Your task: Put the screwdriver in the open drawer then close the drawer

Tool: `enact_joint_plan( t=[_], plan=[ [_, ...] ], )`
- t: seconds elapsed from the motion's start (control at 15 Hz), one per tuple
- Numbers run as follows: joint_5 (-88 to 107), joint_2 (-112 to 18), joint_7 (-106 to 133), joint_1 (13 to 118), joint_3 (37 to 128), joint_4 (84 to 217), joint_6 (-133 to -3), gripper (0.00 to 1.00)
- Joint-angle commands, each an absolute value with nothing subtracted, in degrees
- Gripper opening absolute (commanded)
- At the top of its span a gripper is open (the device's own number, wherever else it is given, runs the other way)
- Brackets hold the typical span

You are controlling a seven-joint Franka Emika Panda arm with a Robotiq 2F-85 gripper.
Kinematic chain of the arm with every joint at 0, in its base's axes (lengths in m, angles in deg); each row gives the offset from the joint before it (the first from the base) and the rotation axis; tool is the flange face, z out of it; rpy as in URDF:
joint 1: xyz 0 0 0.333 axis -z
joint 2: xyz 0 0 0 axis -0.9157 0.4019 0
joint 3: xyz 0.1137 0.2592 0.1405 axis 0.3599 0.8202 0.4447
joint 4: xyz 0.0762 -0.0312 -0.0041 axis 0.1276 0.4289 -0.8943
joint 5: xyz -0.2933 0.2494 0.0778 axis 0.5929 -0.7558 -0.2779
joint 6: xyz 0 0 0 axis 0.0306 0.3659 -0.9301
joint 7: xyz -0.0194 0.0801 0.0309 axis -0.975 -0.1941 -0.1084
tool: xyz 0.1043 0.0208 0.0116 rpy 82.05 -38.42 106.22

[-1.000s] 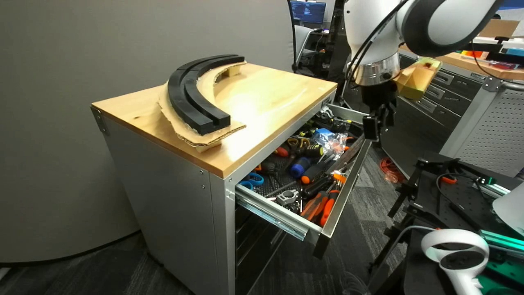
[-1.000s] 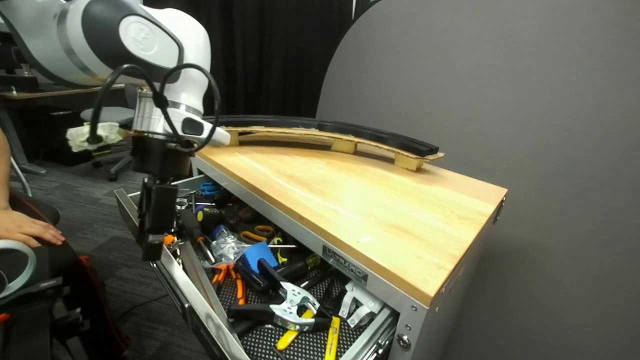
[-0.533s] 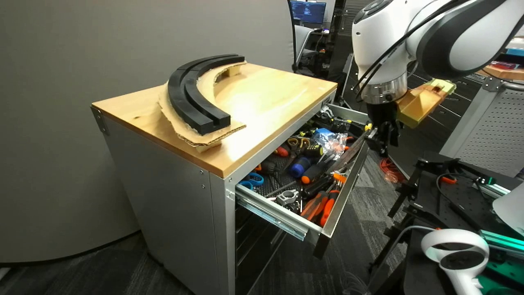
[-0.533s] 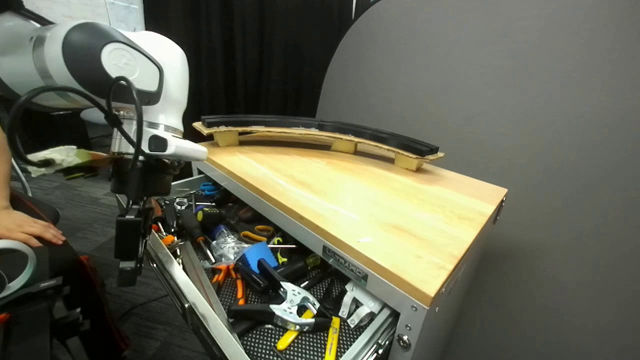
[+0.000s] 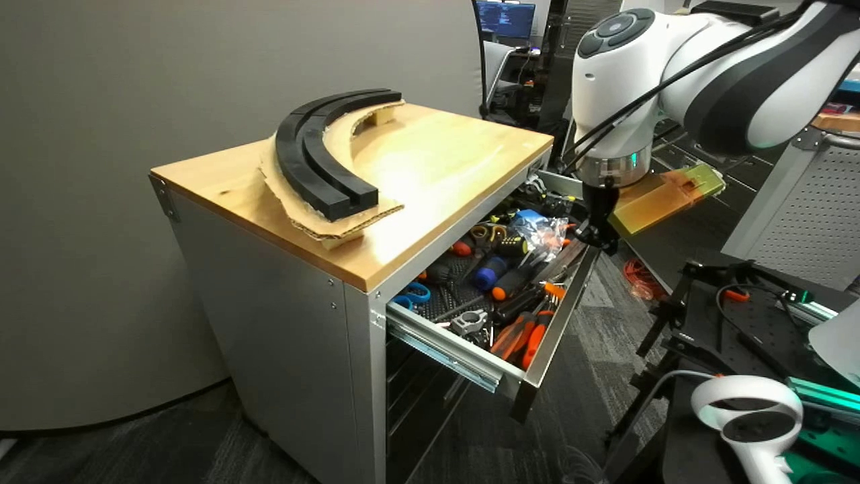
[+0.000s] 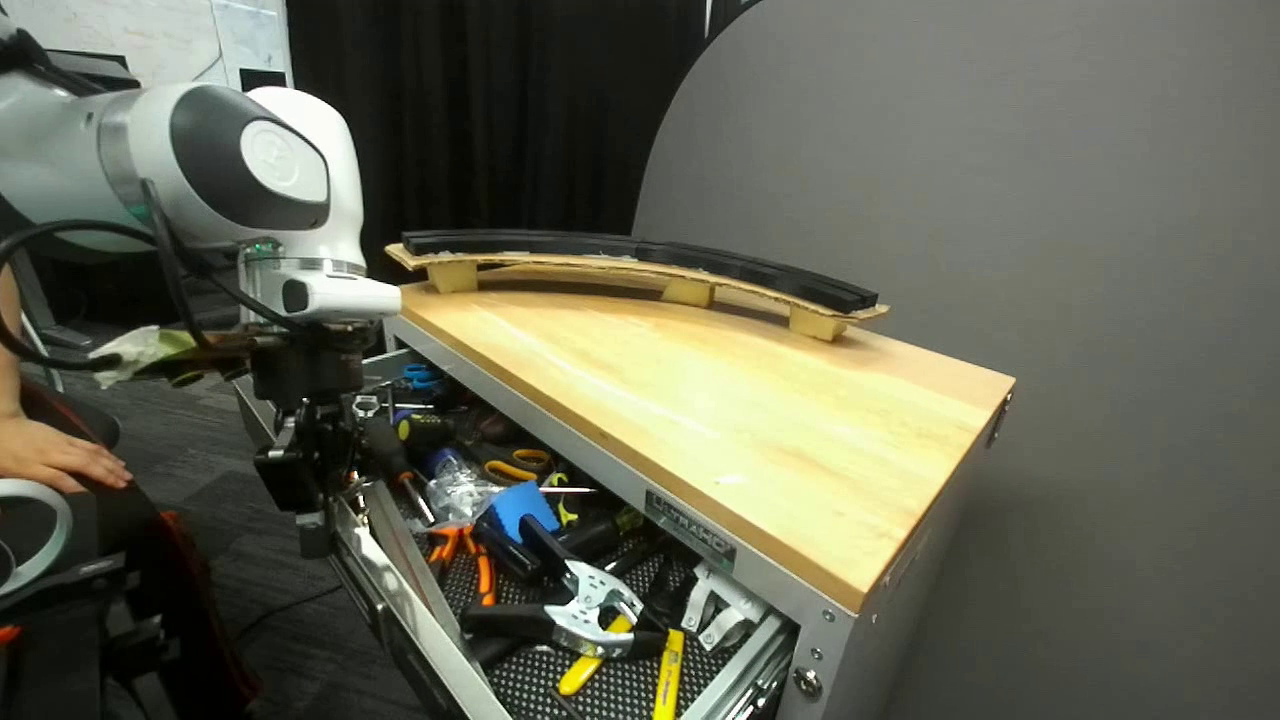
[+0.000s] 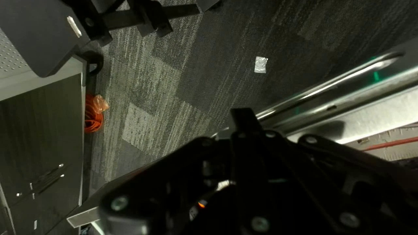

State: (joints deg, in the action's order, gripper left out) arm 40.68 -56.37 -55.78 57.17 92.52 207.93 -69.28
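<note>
The grey drawer (image 5: 564, 319) stands pulled out under the wooden top, packed with tools. My gripper (image 5: 605, 247) is at the outer side of its front lip, near the far end in that exterior view. In an exterior view the fingertips of the gripper (image 6: 314, 530) hang just outside the drawer front (image 6: 420, 620), apparently against it. From the wrist, the gripper (image 7: 244, 118) looks shut, its fingers together with nothing between them, beside the metal front of the drawer (image 7: 385, 114). Screwdrivers can be seen among the heaped tools.
A black curved arc (image 5: 295, 154) on cardboard rests on the wooden top (image 6: 700, 400). A large spring clamp (image 6: 590, 610) lies in the drawer. A person's hand (image 6: 60, 452) and a black table (image 5: 712, 356) are near the arm. Orange cable (image 7: 93, 114) lies on the floor.
My gripper has gone from above the drawer's lip, outward and down, then back against the front while its fingers came shut. The drawer has shifted slightly inward.
</note>
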Motion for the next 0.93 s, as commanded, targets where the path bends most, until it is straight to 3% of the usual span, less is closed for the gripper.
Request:
enact_joint_plan(
  t=[0.0, 0.87],
  plan=[
    [44.4, -50.0, -62.6, 55.8, 91.4, 203.3, -70.8, 0.00],
    [55.2, -38.0, -78.2, 53.1, 88.8, 184.7, -71.6, 0.00]
  ],
)
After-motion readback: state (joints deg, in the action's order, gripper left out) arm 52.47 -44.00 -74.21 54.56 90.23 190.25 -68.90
